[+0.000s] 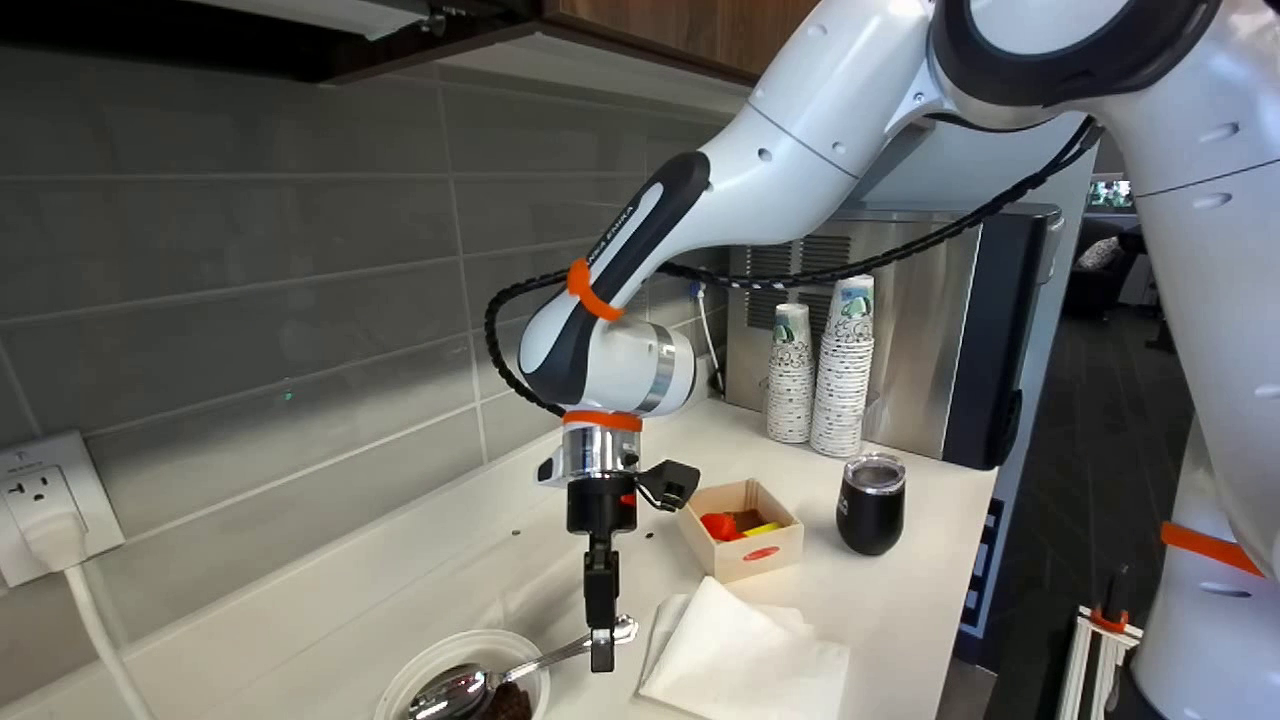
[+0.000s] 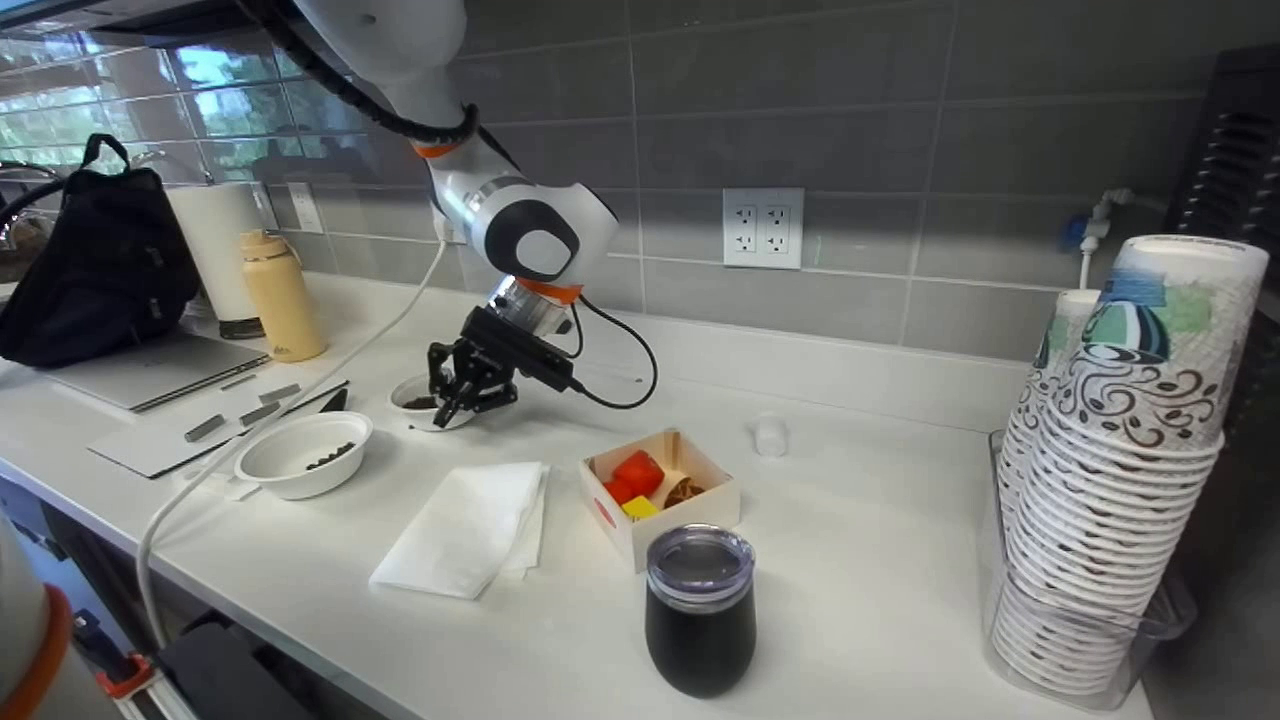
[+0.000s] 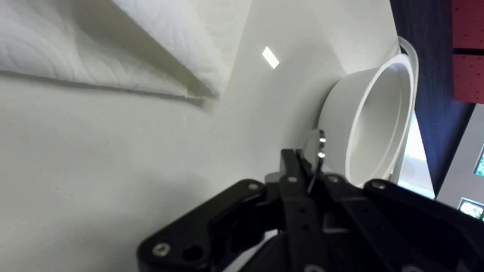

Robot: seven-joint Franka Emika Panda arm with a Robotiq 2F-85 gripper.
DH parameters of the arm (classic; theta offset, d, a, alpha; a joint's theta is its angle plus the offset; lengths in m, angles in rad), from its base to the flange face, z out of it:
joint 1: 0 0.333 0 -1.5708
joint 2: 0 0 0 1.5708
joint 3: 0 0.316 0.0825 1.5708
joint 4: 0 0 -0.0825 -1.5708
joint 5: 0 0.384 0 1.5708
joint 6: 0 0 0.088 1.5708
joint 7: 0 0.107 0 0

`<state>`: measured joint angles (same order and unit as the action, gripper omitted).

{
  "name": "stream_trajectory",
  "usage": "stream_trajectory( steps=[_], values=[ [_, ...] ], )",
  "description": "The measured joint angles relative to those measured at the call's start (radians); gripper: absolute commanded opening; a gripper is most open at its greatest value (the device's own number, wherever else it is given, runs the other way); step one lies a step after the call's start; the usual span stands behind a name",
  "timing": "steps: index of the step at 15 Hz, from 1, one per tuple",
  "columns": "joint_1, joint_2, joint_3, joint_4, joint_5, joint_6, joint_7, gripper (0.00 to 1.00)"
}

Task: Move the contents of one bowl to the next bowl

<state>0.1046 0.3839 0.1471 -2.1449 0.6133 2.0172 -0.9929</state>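
Note:
My gripper [image 1: 601,645] is shut on the handle of a silver spoon [image 1: 452,692]; it also shows in an exterior view [image 2: 450,408]. The spoon's head is over a small white bowl [image 1: 392,690] near the wall. Dark brown contents [image 1: 508,703] lie in that bowl, and it also shows in an exterior view [image 2: 402,390]. A second white bowl [image 2: 300,488] nearer the counter's front holds a few dark bits [image 2: 330,456]. In the wrist view, the spoon handle's edge [image 3: 321,147] stands between the fingertips [image 3: 297,156], beside a white bowl [image 3: 340,109] whose contents are not visible.
Folded napkins [image 2: 465,530], a wooden box [image 2: 660,490] with toy food and a black tumbler [image 2: 700,610] stand on the counter. Stacked paper cups [image 2: 1110,480] are at one end. A white cable [image 2: 330,370] crosses near the second bowl. The tiled wall is close behind.

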Motion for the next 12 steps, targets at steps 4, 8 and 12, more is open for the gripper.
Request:
stream_trajectory(
  steps=[4, 8, 12],
  values=[
    [-0.004, 0.044, 0.0, 0.052, -0.04, 0.0, 0.053, 0.04],
    [-0.008, 0.073, 0.006, 0.086, -0.068, 0.0, 0.088, 0.04],
    [-0.016, 0.085, 0.017, 0.104, -0.08, 0.0, 0.102, 0.45]
  ],
)
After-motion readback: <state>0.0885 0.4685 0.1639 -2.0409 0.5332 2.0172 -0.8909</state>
